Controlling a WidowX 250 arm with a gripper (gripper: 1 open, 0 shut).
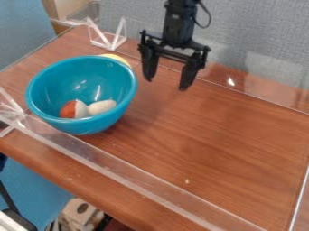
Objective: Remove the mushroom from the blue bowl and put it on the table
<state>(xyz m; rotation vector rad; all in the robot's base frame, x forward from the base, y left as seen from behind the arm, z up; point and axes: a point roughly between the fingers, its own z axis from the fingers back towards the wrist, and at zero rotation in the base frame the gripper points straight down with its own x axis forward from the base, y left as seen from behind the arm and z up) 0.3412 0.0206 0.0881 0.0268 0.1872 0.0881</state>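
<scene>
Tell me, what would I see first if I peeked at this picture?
Probably the big blue bowl on the left side of the wooden table, with a little mushroom lying inside beside a pale lump. Next, the black gripper hanging above the table just right of the bowl, its fingers spread open and holding nothing.

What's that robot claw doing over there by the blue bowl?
It is a robot arm whose gripper hangs above the wooden table, just to the right of the blue bowl. Its jaws are open and empty. The little mushroom it is meant to take out lies at the bottom of the bowl, beside a pale, rounded thing. So nothing has been picked up yet.
</scene>
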